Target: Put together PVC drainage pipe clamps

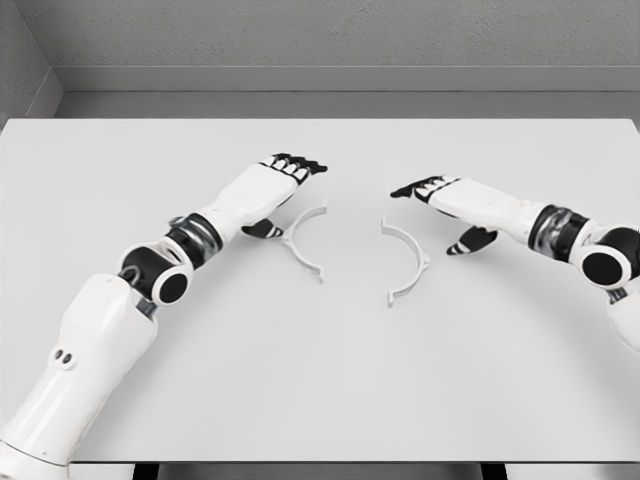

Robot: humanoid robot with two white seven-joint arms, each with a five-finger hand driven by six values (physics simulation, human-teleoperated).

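The white table [320, 380] fills nearly the whole head view, with a grey wall and floor strip behind its far edge. Over it reach the two white arms, the left one from the lower left, the right one from the right edge, both angled inward toward the middle.

The left hand [272, 190] hovers flat, palm down, its dark fingertips extended and pointing right, thumb tucked below; the fingers are relaxed and hold nothing. The right hand [450, 200] mirrors it, fingers stretched leftward, thumb hanging beneath, likewise empty.

Between the hands lie the task's pieces, two thin white half-ring clamps, flat on the table and well apart from each other. The left clamp half [303, 240] sits just beside and below the left hand's fingertips, its arc bulging toward the left arm and its open side facing right. The right clamp half [408, 262] lies below and left of the right hand's fingers, bulging right, open side facing left (so the two hollows face one another across a gap). Each half's end-to-end chord runs roughly from far to near, tilted a little.

Each hand is plainly nearer its own half. Judging from this, the coming move is a reach down and inward, each hand onto its piece, before the halves can be closed together.
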